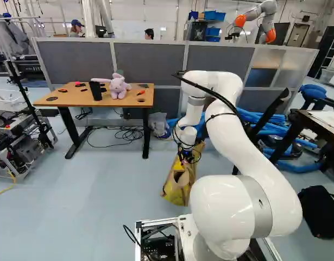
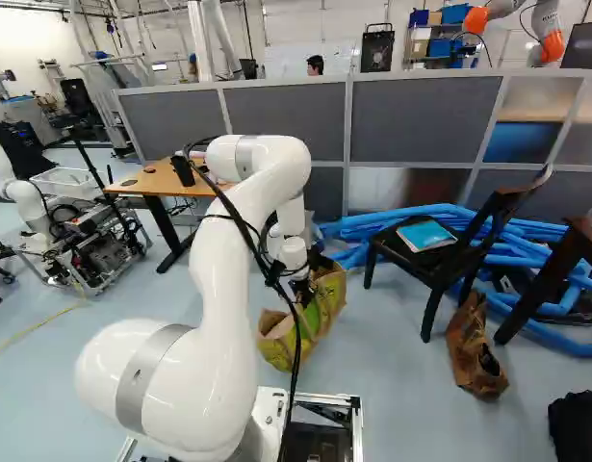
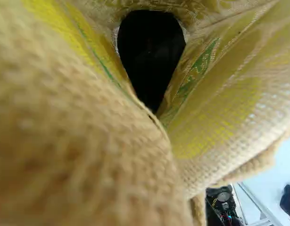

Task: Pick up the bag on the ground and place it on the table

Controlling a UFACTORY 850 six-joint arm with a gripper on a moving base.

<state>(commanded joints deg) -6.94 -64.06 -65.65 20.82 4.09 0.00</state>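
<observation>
Gray partitions back the work area, and at the left of the left base view you have the desk, where the bag is meant to end up. A black cup and a pink plush rabbit stand on it, so you would probably want to come down beside them. Right of it is the burlap bag, low over the floor, with its upper end at the fingers. The arm reaches forward and down, presumably to work at the bag's rim. Its mouth gapes toward the wrist camera, but you can't tell what, if anything, lies in that dark hollow. Fabric covers the fingers in the wrist view, but they are closed on the rim; you can't tell whether the bag's bottom touches the floor. In the right base view, the arm hides much of the desk from you. Farther right, a brown bag stands by a dark chair, well apart from the fingers.
</observation>
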